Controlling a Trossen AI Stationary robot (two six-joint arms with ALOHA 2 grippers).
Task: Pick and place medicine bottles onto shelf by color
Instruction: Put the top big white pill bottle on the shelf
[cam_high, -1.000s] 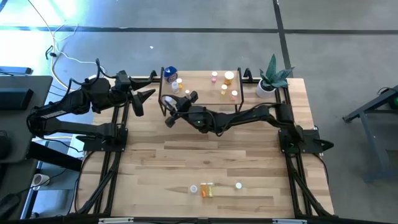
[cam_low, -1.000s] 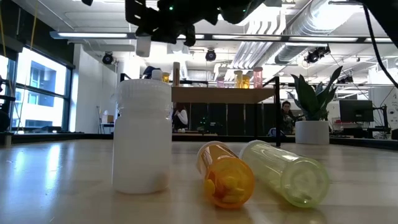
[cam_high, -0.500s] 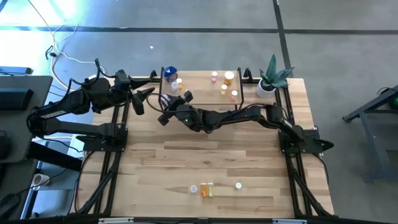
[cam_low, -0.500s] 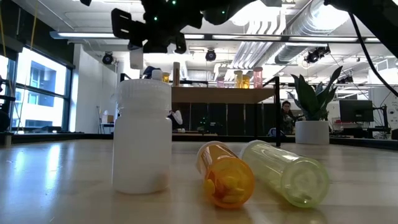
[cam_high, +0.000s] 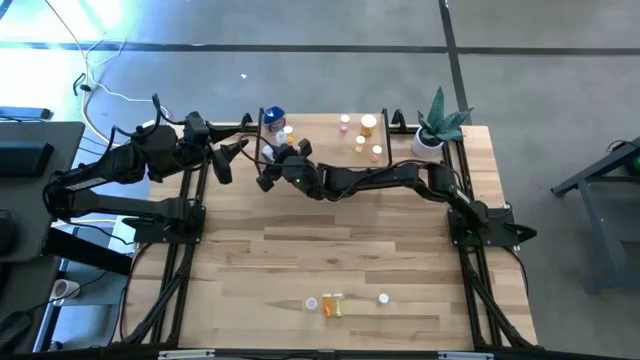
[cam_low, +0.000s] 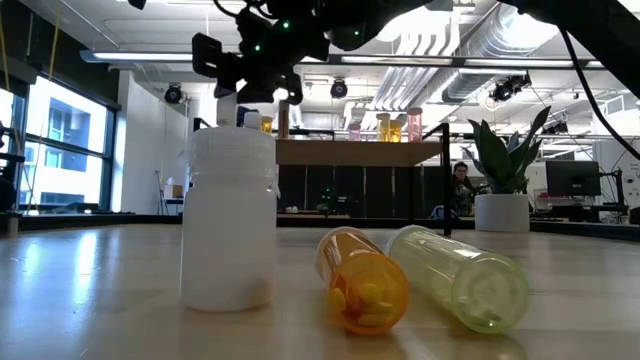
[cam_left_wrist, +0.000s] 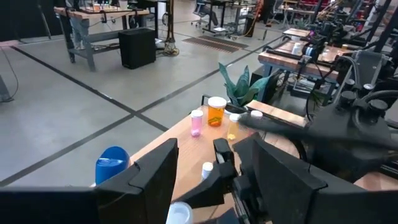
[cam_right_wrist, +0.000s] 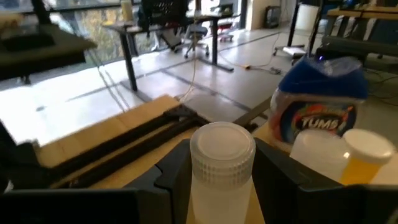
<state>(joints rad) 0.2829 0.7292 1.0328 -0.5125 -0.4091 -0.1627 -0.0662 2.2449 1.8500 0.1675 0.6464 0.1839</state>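
White bottle (cam_right_wrist: 222, 146) clamped upright between the fingers of the right gripper (cam_right_wrist: 221, 186), cap proud of the pads, grip on the body below the cap. Grip square and centred; no slip evident.

Clock directions read on the high view, twelve at the far table edge. Gripper and load held over the nine o'clock end of the shelf (cam_high: 320, 140). Just beyond the load, toward twelve: blue-topped bottle (cam_high: 273, 117), with a smaller white-capped yellow bottle (cam_right_wrist: 367, 155) beside it. At the shelf's three o'clock end, well apart: pink and orange bottles (cam_high: 368, 125). White load therefore judged to belong at the nine o'clock end.

Left gripper (cam_high: 235, 150) parked just off the shelf's nine o'clock end, fingers apart, nothing between them.

Recommended handling:
- Lower straight down onto bare board short of the blue-topped bottle; no sideways sweep near it.
- Keep the bottle vertical until the base sits flat, then part the fingers.
- Lift clear vertically before retracting toward three o'clock.
- Hold the left arm where it is; clearance at that end looks tight.

Risk judged: toppling the neighbouring bottles, or setting down too near the board's edge.

Outstanding at six o'clock of the table (cam_high: 250, 250): four bottles (cam_high: 333, 303) not yet shelved. Potted plant (cam_high: 435, 130) at two o'clock, no part of the task.
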